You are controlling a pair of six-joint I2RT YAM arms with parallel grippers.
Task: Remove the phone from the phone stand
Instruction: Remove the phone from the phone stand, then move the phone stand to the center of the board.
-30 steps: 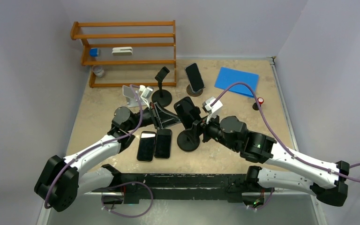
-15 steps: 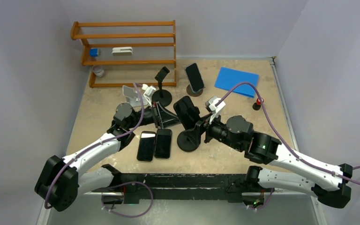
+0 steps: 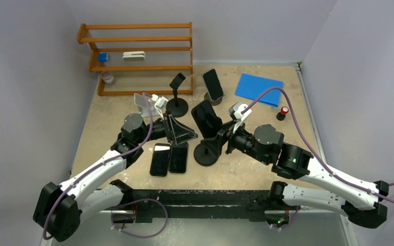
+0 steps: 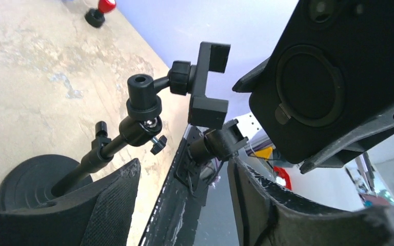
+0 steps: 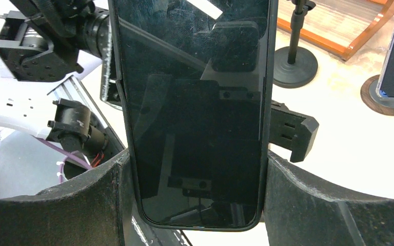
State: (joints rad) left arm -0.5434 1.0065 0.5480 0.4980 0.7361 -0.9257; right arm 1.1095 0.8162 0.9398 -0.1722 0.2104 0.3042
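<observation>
With my right gripper clamped on the phone and left gripper apart, I should lift straight clear of the stand.

My left arm & right arm: white shells on long links, black joint housings, black bases at bottom of frame. Purple cable runs along each (right one arcs toward upper centre). White cam block per wrist. Fingers matte black, grainy. Small green light on right elbow.
</observation>
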